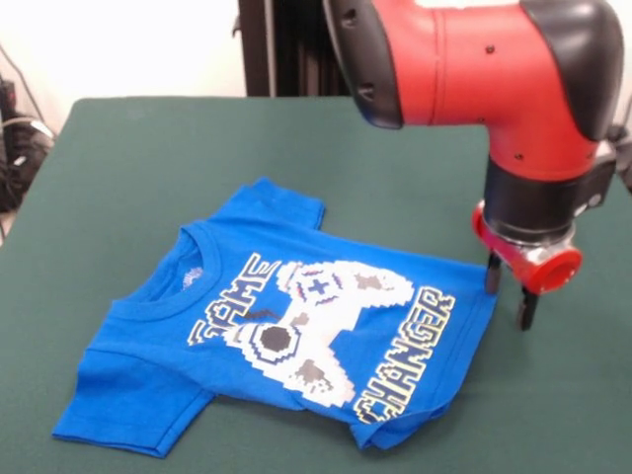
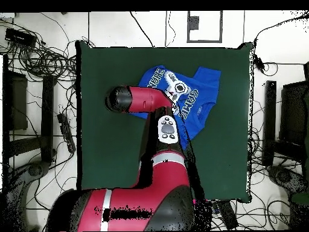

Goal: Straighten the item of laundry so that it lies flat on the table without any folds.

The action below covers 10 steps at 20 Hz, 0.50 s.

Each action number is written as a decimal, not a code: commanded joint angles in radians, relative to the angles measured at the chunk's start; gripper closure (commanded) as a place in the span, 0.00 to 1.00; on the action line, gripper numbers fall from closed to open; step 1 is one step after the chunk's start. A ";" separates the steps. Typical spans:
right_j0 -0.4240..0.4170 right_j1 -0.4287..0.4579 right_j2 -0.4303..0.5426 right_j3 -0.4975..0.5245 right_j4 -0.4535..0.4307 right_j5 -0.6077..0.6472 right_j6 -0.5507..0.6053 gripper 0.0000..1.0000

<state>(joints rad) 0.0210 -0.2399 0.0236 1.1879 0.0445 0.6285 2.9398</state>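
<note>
We see the shirt (image 1: 296, 336) lying print-up on the table (image 1: 128, 168), mostly spread, though its hem corner nearest us curls under and one sleeve looks bunched. Our gripper (image 1: 508, 293) hangs at the shirt's hem edge, fingers apart, one finger touching or just beside the cloth and holding nothing. We judge it stands there to catch that edge and pull the folds out.

1. The item of laundry (image 1: 296, 336) – a small bright blue T-shirt, print side up, with a pixel controller and "GAME CHANGER" lettering – lies spread at a slant, its hem corner curled
2. The table (image 1: 128, 168) – dark green top, far wider than the shirt
</note>
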 commanded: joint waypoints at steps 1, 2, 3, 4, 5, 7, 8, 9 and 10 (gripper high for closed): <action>0.055 -0.023 0.069 0.114 -0.040 0.347 -0.126 0.00; 0.051 -0.035 0.077 0.122 -0.036 0.389 -0.134 0.00; 0.049 -0.044 0.081 0.131 -0.031 0.422 -0.132 0.00; 0.055 -0.052 0.072 0.130 -0.035 0.454 -0.127 0.00; 0.054 -0.058 0.070 0.132 -0.034 0.481 -0.123 0.00; 0.060 -0.067 0.057 0.131 -0.043 0.512 -0.115 0.00; 0.062 -0.070 0.053 0.136 -0.047 0.512 -0.111 0.00; 0.064 -0.062 0.049 0.130 -0.054 0.507 -0.108 0.00; 0.063 -0.059 0.049 0.134 -0.060 0.490 -0.110 0.00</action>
<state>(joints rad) 0.0554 -0.2889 0.0234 1.2121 0.0418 1.0320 2.9398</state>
